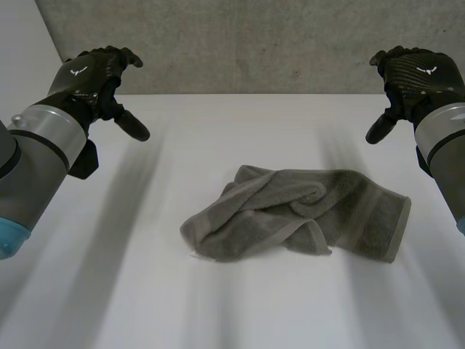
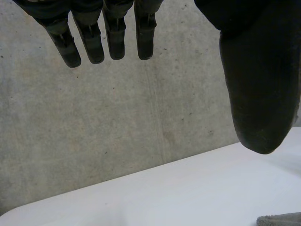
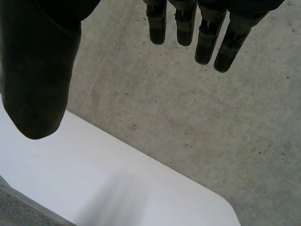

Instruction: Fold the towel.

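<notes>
A grey towel (image 1: 298, 214) lies crumpled in a loose heap on the white table (image 1: 109, 291), a little right of the middle. My left hand (image 1: 94, 76) hovers high at the far left, well apart from the towel, open with straight fingers (image 2: 89, 42) and nothing in it. My right hand (image 1: 414, 76) hovers at the far right, also open and empty, its fingers (image 3: 207, 42) straight. A corner of the towel (image 2: 282, 219) peeks in below the left thumb, and a strip of it (image 3: 19, 212) lies below the right thumb.
A grey concrete wall (image 1: 254, 43) rises behind the table's far edge. Bare white tabletop surrounds the towel on all sides.
</notes>
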You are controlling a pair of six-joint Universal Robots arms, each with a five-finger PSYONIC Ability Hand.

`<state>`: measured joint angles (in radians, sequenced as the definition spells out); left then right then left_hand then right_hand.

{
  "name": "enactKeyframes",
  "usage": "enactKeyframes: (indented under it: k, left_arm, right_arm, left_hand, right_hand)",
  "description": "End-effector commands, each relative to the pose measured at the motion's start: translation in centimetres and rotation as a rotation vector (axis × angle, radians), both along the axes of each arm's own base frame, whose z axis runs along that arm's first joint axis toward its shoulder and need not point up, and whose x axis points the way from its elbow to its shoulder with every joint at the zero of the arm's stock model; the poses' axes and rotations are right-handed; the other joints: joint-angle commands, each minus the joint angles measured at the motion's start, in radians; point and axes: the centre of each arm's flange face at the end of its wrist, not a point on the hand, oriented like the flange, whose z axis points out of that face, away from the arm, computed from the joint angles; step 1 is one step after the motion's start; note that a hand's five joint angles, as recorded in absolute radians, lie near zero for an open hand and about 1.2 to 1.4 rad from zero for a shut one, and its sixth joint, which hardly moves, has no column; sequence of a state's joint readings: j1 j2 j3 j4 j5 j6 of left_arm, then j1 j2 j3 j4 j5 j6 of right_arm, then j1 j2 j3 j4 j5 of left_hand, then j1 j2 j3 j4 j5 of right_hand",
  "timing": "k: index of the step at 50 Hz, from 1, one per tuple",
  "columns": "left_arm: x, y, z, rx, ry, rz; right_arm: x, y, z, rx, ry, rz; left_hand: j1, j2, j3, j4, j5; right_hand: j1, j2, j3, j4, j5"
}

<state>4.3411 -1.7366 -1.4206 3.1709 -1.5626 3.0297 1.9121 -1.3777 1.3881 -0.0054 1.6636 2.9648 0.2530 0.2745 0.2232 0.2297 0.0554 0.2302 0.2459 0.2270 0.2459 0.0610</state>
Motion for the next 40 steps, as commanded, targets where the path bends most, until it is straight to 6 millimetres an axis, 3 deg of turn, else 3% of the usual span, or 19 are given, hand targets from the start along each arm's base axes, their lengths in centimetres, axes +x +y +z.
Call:
enactKeyframes:
  k: [1,5,8,12,16,18,20,21,23,24,26,32,35,36,37,38,39,40]
  left_arm:
    - [-0.1,0.0,-0.2,0.004,-0.002,-0.004]
    - [-0.5,0.3,-0.5,0.011,-0.006,-0.03]
    - [-2.0,1.1,-1.4,0.033,-0.02,-0.113]
    - [-4.4,2.2,-4.5,0.109,-0.073,-0.244]
    - [-5.6,2.9,-6.3,0.14,-0.116,-0.298]
    - [-6.1,3.1,-7.5,0.158,-0.147,-0.316]
    - [-6.8,3.3,-10.0,0.187,-0.224,-0.346]
    - [-6.9,3.3,-10.0,0.187,-0.224,-0.346]
    - [-7.3,3.3,-12.4,0.207,-0.302,-0.361]
    - [-7.3,3.3,-12.4,0.207,-0.302,-0.361]
    - [-7.7,3.0,-14.6,0.229,-0.359,-0.379]
    - [-8.3,2.1,-16.1,0.23,-0.382,-0.381]
    - [-8.6,1.5,-16.5,0.222,-0.379,-0.38]
    - [-8.7,1.4,-16.6,0.218,-0.376,-0.379]
    - [-8.7,1.4,-16.6,0.218,-0.376,-0.379]
    - [-8.8,1.3,-16.6,0.212,-0.373,-0.379]
    - [-8.8,1.3,-16.5,0.21,-0.371,-0.378]
    - [-8.8,1.3,-16.5,0.21,-0.371,-0.378]
  right_arm:
    - [0.0,-0.1,0.2,-0.006,0.004,0.015]
    - [0.6,0.1,0.4,0.005,0.045,0.1]
    - [0.7,0.4,-0.5,0.093,0.134,0.204]
    - [0.2,-0.6,-2.4,0.18,0.192,0.264]
    - [0.1,-1.3,-3.6,0.213,0.195,0.276]
    - [0.0,-1.8,-4.7,0.243,0.197,0.277]
    - [-0.2,-2.9,-7.1,0.301,0.198,0.289]
    - [-0.2,-2.9,-7.1,0.301,0.198,0.289]
    - [0.2,-3.5,-9.7,0.35,0.196,0.331]
    - [0.2,-3.5,-9.7,0.351,0.196,0.332]
    - [0.7,-4.0,-11.8,0.373,0.186,0.378]
    - [1.4,-4.9,-14.0,0.352,0.177,0.411]
    - [1.7,-5.8,-15.5,0.317,0.178,0.404]
    - [1.8,-6.4,-16.1,0.297,0.178,0.395]
    - [2.0,-6.8,-16.9,0.293,0.177,0.396]
    - [2.0,-6.8,-16.9,0.293,0.177,0.396]
    - [2.1,-7.0,-17.7,0.303,0.175,0.405]
    - [2.1,-7.0,-17.7,0.303,0.175,0.406]
  left_hand:
    - [-0.06,-0.082,-0.049,-0.055,-0.037]
    - [-0.057,-0.079,-0.049,-0.055,-0.034]
    - [-0.057,-0.079,-0.049,-0.055,-0.034]
    - [-0.048,-0.07,-0.049,-0.055,-0.025]
    - [-0.045,-0.067,-0.049,-0.055,-0.022]
    - [-0.045,-0.067,-0.049,-0.055,-0.022]
    - [-0.045,-0.067,-0.049,-0.055,-0.022]
    - [-0.045,-0.067,-0.049,-0.055,-0.022]
    - [-0.042,-0.064,-0.049,-0.055,-0.019]
    - [-0.042,-0.064,-0.049,-0.055,-0.019]
    - [-0.037,-0.058,-0.049,-0.055,-0.014]
    - [-0.004,-0.026,-0.049,-0.055,0.019]
    - [0.116,0.095,-0.049,-0.055,0.139]
    - [0.253,0.231,-0.049,-0.055,0.276]
    - [0.254,0.233,-0.049,-0.055,0.277]
    - [0.399,0.378,-0.049,-0.055,0.422]
    - [0.613,0.592,-0.049,-0.055,0.636]
    - [0.615,0.594,-0.049,-0.055,0.638]
  right_hand:
    - [-0.056,-0.071,-0.052,-0.071,-0.061]
    - [-0.056,-0.071,-0.052,-0.071,-0.061]
    - [-0.056,-0.071,-0.052,-0.071,-0.061]
    - [-0.056,-0.071,-0.052,-0.071,-0.061]
    - [-0.056,-0.071,-0.052,-0.071,-0.061]
    - [-0.056,-0.071,-0.052,-0.071,-0.061]
    - [-0.056,-0.071,-0.052,-0.071,-0.061]
    - [-0.056,-0.071,-0.052,-0.071,-0.061]
    - [-0.056,-0.071,-0.052,-0.071,-0.061]
    - [-0.056,-0.071,-0.052,-0.071,-0.061]
    - [-0.056,-0.071,-0.052,-0.071,-0.061]
    - [-0.007,-0.023,-0.052,-0.071,-0.013]
    - [0.128,0.112,-0.052,-0.071,0.122]
    - [0.227,0.211,-0.052,-0.071,0.221]
    - [0.335,0.319,-0.052,-0.071,0.33]
    - [0.336,0.321,-0.052,-0.071,0.331]
    - [0.485,0.469,-0.052,-0.071,0.479]
    - [0.486,0.47,-0.052,-0.071,0.481]
